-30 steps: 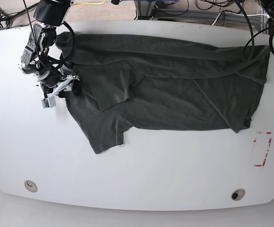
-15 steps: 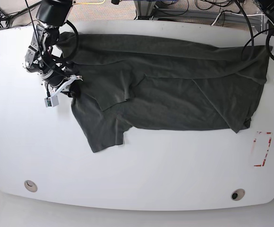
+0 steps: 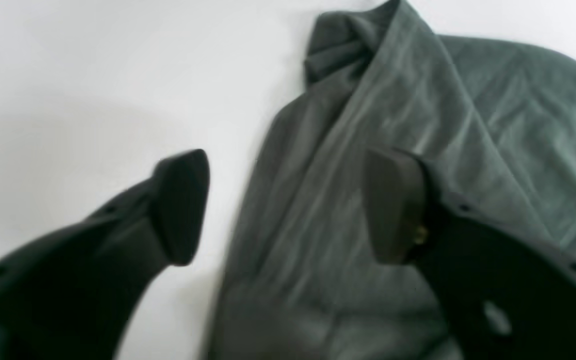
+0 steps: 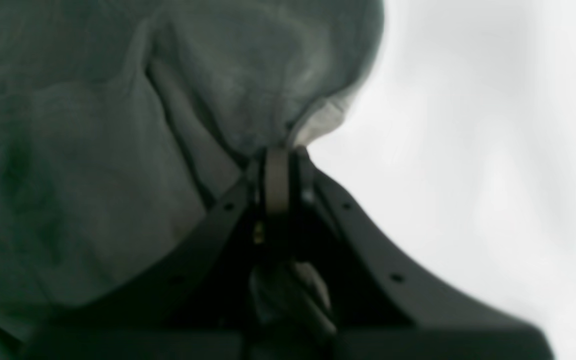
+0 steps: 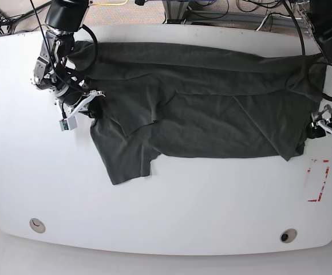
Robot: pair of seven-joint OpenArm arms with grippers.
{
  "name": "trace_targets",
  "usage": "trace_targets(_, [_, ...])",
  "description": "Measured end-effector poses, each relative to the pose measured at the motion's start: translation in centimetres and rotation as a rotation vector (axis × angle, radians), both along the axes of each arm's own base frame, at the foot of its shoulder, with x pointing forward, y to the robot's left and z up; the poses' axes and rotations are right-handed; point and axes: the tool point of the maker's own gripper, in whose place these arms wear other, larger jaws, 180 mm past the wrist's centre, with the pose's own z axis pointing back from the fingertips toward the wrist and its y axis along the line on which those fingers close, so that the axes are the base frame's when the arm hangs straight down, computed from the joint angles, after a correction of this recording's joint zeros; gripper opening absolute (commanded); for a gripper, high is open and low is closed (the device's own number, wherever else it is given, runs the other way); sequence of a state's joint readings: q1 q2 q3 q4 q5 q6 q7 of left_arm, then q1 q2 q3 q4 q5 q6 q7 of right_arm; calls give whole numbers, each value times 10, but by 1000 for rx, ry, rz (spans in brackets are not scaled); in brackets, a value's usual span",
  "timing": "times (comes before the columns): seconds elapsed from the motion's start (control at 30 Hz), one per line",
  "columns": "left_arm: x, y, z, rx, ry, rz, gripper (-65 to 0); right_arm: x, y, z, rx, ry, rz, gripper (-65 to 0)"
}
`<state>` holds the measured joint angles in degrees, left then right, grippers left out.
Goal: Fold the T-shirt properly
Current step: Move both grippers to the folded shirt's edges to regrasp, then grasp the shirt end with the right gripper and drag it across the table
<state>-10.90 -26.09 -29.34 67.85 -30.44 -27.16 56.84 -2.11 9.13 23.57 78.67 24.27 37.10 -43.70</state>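
The T-shirt [image 5: 212, 109] lies spread and wrinkled across the white table [image 5: 183, 200], a sleeve [image 5: 129, 160] reaching toward the front. At its left edge my right gripper [image 5: 90, 102] is shut on a pinch of the fabric; the right wrist view shows the jaws [image 4: 278, 172] closed on a raised fold of the T-shirt [image 4: 118, 150]. By the shirt's right edge my left gripper [image 5: 316, 123] hovers open. In the left wrist view the left gripper [image 3: 288, 205] straddles the hem of the T-shirt [image 3: 418, 100], one finger over bare table, the other over cloth.
A red-marked rectangle [image 5: 318, 180] sits on the table just in front of the left gripper. Two round holes [image 5: 37, 224] [image 5: 288, 235] lie near the front edge. Cables [image 5: 252, 11] run behind the far edge.
The right gripper has shut on the shirt's left edge and drawn it slightly inward. The left arm has come down from the right rim to the shirt's lower right corner, jaws wider.
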Motion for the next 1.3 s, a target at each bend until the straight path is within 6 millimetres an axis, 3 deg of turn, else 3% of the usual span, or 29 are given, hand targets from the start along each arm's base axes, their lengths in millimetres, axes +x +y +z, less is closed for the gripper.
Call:
trace_targets(0.13, [5, 5, -5, -13, -1, 22, -88, 0, 1, 0, 3, 0, 0, -650])
trace_targets(0.33, [5, 18, -18, 10, 63, 38, -89, 0, 1, 0, 1, 1, 1, -650])
trace_targets(0.53, [8, 4, -37, -70, 91, 44, -89, 0, 1, 0, 4, -1, 0, -650])
trace_targets(0.77, [9, 2, -44, -32, 99, 20, -89, 0, 1, 0, 4, -2, 2, -650])
trace_targets(1.03, [24, -28, -46, -71, 60, -30, -90, 0, 1, 1, 4, -4, 5, -650])
trace_targets(1.2, [25, -35, -47, -86, 64, -38, -169, 0, 1, 1, 4, -4, 5, -650])
trace_targets(1.3, [24, -37, -49, -91, 74, -40, -282, 0, 1, 1, 4, -4, 5, -650])
